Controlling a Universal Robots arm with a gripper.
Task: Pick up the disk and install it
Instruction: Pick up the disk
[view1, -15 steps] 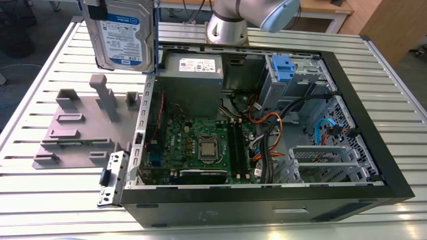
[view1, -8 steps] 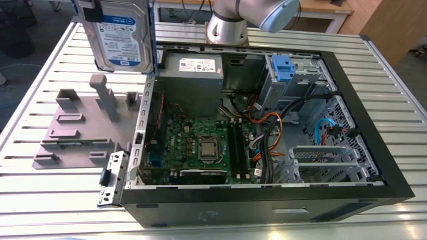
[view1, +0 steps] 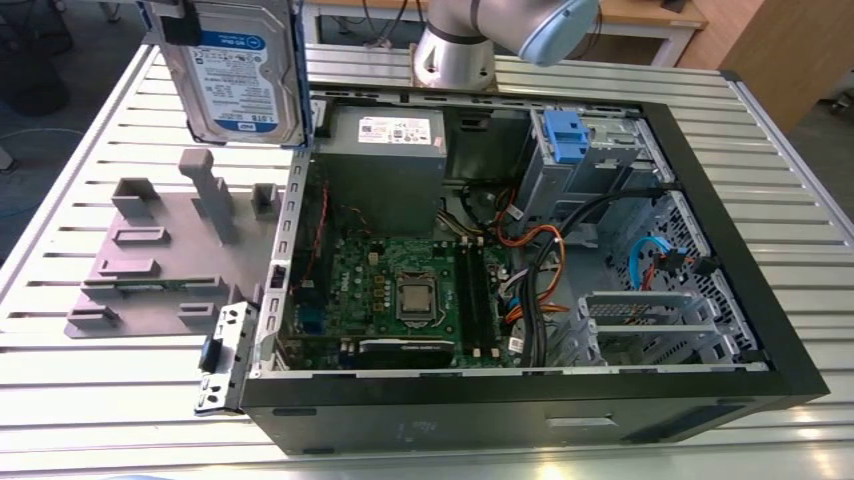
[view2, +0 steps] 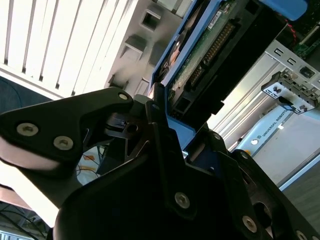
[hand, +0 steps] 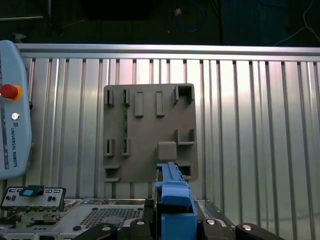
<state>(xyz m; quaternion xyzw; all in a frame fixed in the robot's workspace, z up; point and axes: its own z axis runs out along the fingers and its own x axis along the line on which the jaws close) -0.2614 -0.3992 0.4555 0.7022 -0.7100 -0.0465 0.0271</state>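
I see the flat silver-grey disk (view1: 240, 75) up in the air, upright, over the ribbed metal table (view1: 80, 130) at the exterior view's left, its blue-and-white label facing the camera. The black end effector (view2: 167, 112) is clamped on the disk's blue plastic bracket (hand: 175, 200); the green circuit-board side shows in the second wrist view. Below it lies a grey plastic fixture plate (hand: 150, 130). Just beside it is the open black computer case (view1: 747, 300), with a white sticker on its grey power supply box (view1: 387, 150).

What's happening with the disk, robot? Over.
Gripper shut on the disk. Disk held up over grey fixture, beside open computer case. Cables bundled inside case.
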